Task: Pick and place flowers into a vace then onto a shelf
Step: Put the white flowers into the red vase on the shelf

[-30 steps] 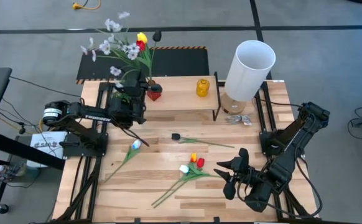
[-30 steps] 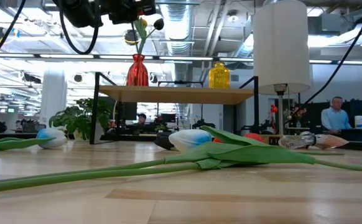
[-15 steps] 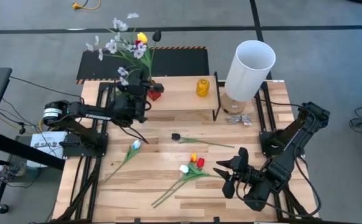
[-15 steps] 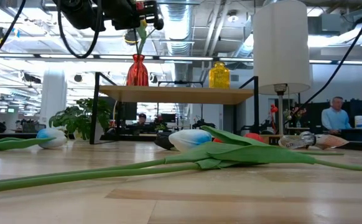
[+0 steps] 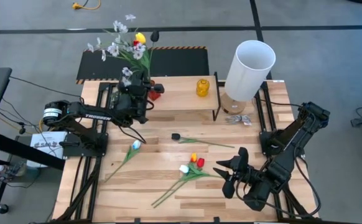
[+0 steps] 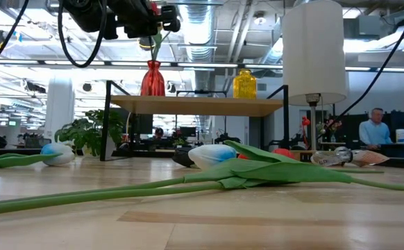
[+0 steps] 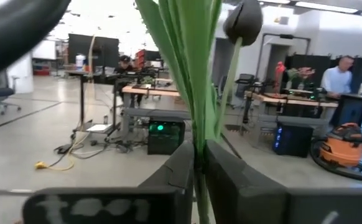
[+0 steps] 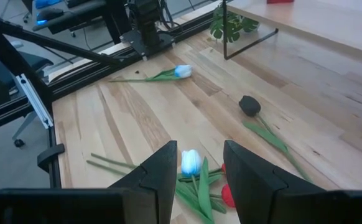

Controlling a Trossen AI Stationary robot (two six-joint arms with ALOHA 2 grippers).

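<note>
My left gripper [image 5: 142,93] hangs over the left end of the shelf [image 5: 181,98], shut on a bunch of flowers [image 5: 126,46]: white blossom sprays, a yellow and red tulip, and a black tulip [image 7: 243,22]. In the low view the stems run down into the red vase [image 6: 153,78], which stands on the shelf. My right gripper [image 5: 224,177] hovers open over the table's near right, with nothing between its fingers. Below it lies a cluster of white, orange and red tulips [image 5: 192,165]. A white tulip [image 5: 135,145] and a black tulip [image 5: 176,135] also lie flat on the table. My left gripper pinches the bunch's green stems [image 7: 199,146] between its two fingers, below the heads. The fingers come about level from the table's left side and lie across the stems. The bunch stands nearly upright, heads above the fingers, lower stems reaching into the red vase's neck [image 6: 154,64].
A yellow vase [image 5: 203,87] stands on the shelf, toward its right end. A tall white lamp [image 5: 249,65] stands at the shelf's right end, with crumpled foil [image 5: 237,119] at its foot. A leafy green sprig [image 6: 84,135] sits behind the shelf's left leg. People sit in the room beyond.
My left gripper has sunk slightly and turned at the wrist. The bunch has swung more upright. Its blossoms have moved toward the table's far edge and right. The stems stay in the red vase.
</note>
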